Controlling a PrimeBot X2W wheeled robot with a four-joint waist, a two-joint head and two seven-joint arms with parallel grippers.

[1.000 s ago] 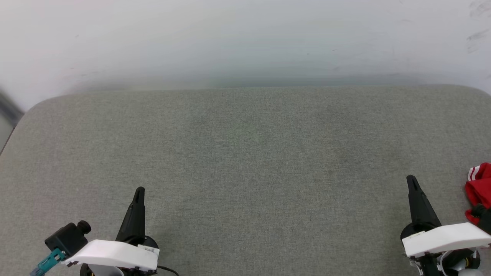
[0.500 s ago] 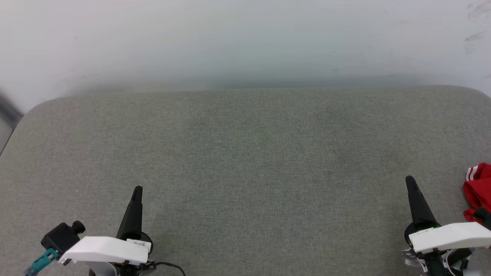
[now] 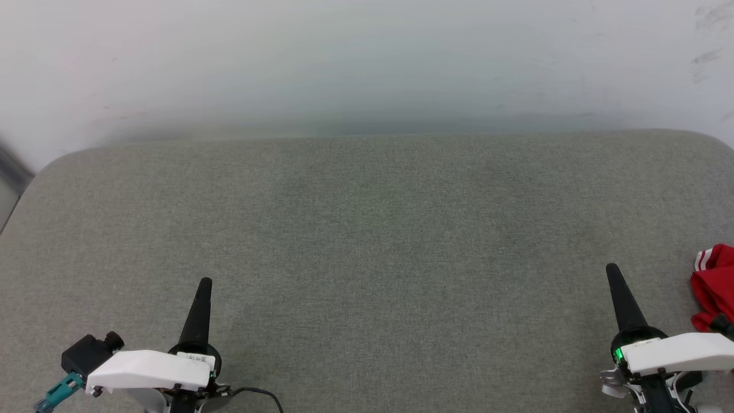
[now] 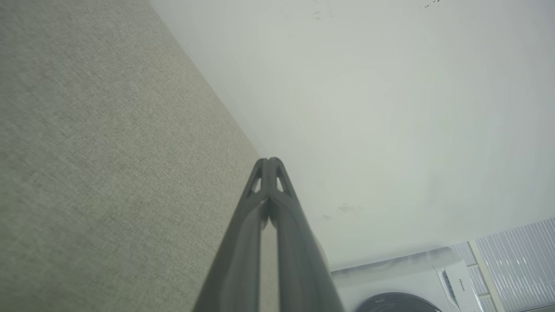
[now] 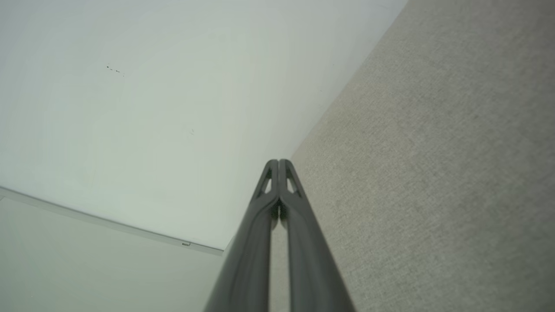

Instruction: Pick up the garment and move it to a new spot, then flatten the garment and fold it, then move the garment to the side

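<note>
The garment (image 3: 714, 287), red cloth with a bit of red-and-white striped trim, lies bunched at the far right edge of the head view, mostly cut off by the frame. My right gripper (image 3: 612, 269) stands just left of it, shut and empty, fingers pointing up the view. At the lower left my left gripper (image 3: 205, 283) is also shut with nothing in it. The left wrist view has the left gripper (image 4: 269, 161) with its fingertips pressed together. The right wrist view has the right gripper (image 5: 278, 162) closed the same way.
A wide grey fabric surface (image 3: 367, 241) spreads before me, with rounded far corners against a white wall (image 3: 367, 57). A white washing machine (image 4: 416, 281) shows at the bottom right of the left wrist view.
Both arms are still in about the same place in the head view. The garment lies where it was.
</note>
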